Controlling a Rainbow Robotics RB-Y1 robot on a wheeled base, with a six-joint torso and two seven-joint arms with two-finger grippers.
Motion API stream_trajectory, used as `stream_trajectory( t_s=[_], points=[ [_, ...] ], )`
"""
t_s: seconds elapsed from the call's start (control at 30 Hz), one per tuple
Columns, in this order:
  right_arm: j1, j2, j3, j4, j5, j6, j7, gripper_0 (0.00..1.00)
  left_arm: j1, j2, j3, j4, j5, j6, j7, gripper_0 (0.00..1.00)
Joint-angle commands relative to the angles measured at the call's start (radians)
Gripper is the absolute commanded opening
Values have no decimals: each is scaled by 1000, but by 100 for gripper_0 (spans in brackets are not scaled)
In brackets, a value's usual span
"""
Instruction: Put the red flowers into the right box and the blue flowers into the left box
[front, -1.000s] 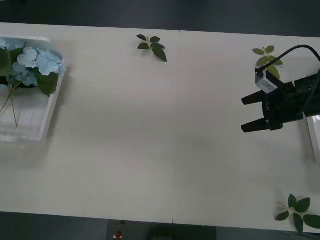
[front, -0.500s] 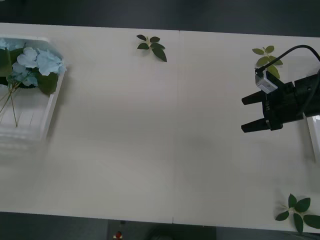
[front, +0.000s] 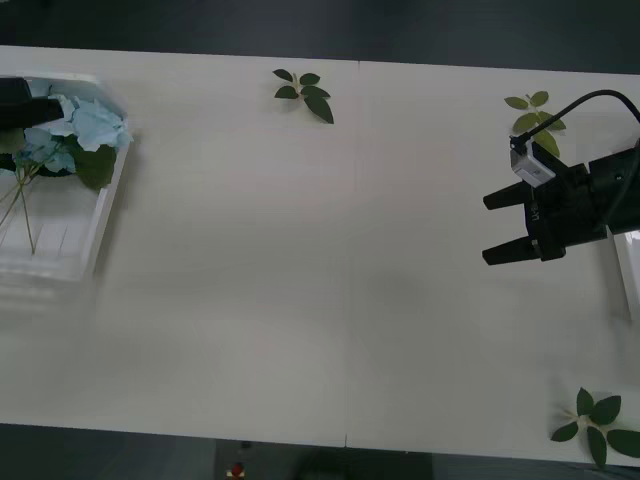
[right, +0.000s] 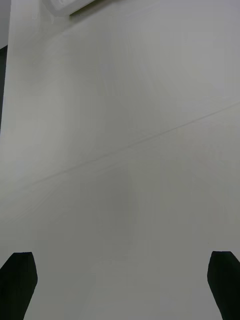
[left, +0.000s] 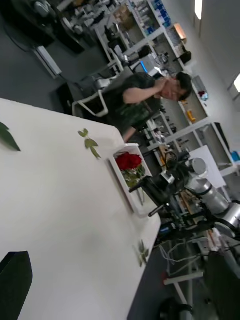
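Blue flowers (front: 75, 135) lie in the left box (front: 92, 235) at the table's (front: 320, 260) far left, and red flowers (left: 129, 161) lie in the right box (left: 127, 186) at the far right. Right gripper (front: 497, 227), jaws spread and empty, hovers over bare table just left of the right box. Left gripper (front: 28, 111), dark, sits over the blue flowers, jaws spread and empty; leaf sprigs (front: 303, 92) lie along the table's edges.
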Motion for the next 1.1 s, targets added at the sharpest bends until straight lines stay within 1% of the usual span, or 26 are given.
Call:
stream_trajectory(
  t_s=[0.03,0.1,0.17,0.33,0.4,0.43,0.53,0.6,0.67,0.7,0.77,0.83,0.97,1.1],
  points=[
    [-4,-22,-17,-26,-1,-9,-15,100,-6,-58,12,-95,-133,13,-13,100],
    [-4,-22,-17,-26,-1,-9,-15,100,2,-76,24,-129,-202,14,-7,100],
    [-4,-22,-17,-26,-1,-9,-15,100,11,-113,36,-191,-324,14,6,100],
    [-4,-22,-17,-26,-1,-9,-15,100,34,-162,36,-333,-524,14,21,100],
    [-4,-22,-17,-26,-1,-9,-15,100,41,-179,35,-409,-625,14,23,100],
    [-4,-22,-17,-26,-1,-9,-15,100,52,-190,35,-474,-696,16,23,100],
    [-4,-22,-17,-26,-1,-9,-15,100,64,-216,25,-584,-823,37,7,100],
    [-4,-22,-17,-26,-1,-9,-15,100,67,-243,24,-635,-878,65,-45,100],
    [-4,-22,-17,-26,-1,-9,-15,100,67,-266,22,-655,-906,94,-102,100],
    [-4,-22,-17,-26,-1,-9,-15,100,67,-282,22,-662,-913,103,-169,100],
    [-4,-22,-17,-26,-1,-9,-15,100,67,-303,5,-664,-920,100,-295,100],
    [-4,-22,-17,-26,-1,-9,-15,100,67,-315,-13,-664,-918,95,-374,100],
    [-4,-22,-17,-26,-1,-9,-15,100,67,-348,-42,-670,-924,94,-374,100],
    [-4,-22,-17,-26,-1,-9,-15,100,81,-415,-48,-676,-950,92,-374,100]
  ],
)
